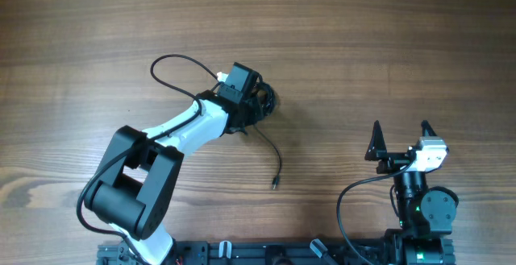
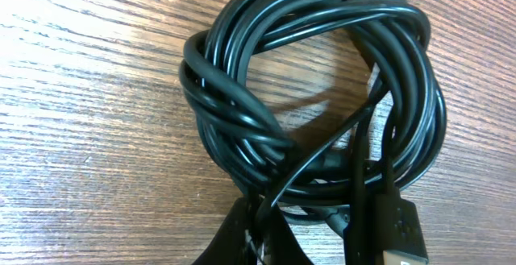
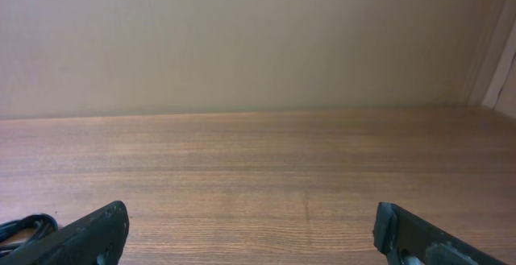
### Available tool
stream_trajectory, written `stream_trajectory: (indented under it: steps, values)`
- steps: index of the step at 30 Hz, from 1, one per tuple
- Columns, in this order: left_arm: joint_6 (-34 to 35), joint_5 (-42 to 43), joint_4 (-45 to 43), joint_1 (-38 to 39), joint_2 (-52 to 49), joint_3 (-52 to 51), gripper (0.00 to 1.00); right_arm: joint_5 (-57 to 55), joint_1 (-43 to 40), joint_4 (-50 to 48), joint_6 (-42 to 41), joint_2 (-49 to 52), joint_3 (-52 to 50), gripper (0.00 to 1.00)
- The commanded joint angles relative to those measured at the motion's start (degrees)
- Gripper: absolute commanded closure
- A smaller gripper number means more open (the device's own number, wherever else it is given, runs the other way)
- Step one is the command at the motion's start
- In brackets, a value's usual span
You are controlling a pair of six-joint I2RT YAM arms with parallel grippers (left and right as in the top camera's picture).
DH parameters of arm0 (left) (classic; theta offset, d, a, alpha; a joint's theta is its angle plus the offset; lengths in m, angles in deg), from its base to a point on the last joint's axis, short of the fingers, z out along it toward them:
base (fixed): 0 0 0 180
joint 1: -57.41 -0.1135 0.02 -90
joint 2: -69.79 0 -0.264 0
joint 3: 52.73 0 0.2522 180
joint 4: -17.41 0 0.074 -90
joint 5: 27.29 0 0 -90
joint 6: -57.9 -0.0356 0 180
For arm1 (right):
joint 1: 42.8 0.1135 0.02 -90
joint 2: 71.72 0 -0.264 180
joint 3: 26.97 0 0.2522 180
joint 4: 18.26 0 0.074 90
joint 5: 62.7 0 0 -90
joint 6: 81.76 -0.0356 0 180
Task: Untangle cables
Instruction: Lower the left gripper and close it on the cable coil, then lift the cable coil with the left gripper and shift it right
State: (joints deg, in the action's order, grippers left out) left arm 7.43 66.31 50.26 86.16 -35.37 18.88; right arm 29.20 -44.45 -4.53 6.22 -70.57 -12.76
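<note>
The cables [image 2: 314, 96] are thin black cords wound into a knotted coil on the wooden table, filling the left wrist view. A plug end [image 2: 401, 234] lies at the coil's lower right. In the overhead view the bundle [image 1: 268, 100] sits mid-table, mostly hidden under my left gripper [image 1: 256, 102]. One loose strand [image 1: 274, 156] trails toward the front and ends in a small plug. My left gripper [image 2: 262, 237] has its fingers pressed together on a strand at the coil's near edge. My right gripper [image 1: 401, 132] is open and empty, far to the right. Its fingers [image 3: 251, 233] are wide apart.
The left arm's own black wire [image 1: 173, 65] loops over the table behind the arm. The table's far edge meets a beige wall [image 3: 242, 39]. A bit of the cable bundle [image 3: 20, 226] shows at the right wrist view's lower left.
</note>
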Motion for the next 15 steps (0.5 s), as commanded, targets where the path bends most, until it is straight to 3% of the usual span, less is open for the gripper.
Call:
stream_trajectory:
  steps: [1,6,11,12,13,15]
  values:
    - [0.0,-2.2,4.2,-0.5,1.6,2.1,0.96,0.1,0.3,-0.2,0.5,-0.7,-0.2,0.0]
    - [0.7,-0.2,14.6,0.0,9.9,7.2,0.96,0.1,0.3,-0.2,0.5,-0.7,-0.2,0.0]
    - [8.3,2.0,23.8,3.8,14.3,7.3,0.96,0.1,0.3,-0.2,0.5,-0.7,-0.2,0.0]
    - [8.3,1.1,23.9,4.5,14.3,7.3,0.91,0.1,0.3,-0.2,0.5,-0.7,-0.2,0.0]
    - [8.6,-0.1,23.6,5.1,14.2,7.3,0.78,0.1,0.3,-0.2,0.5,-0.7,-0.2,0.0]
    - [8.9,-1.9,22.3,6.0,14.1,7.3,0.34,0.1,0.3,-0.2,0.5,-0.7,-0.2,0.0]
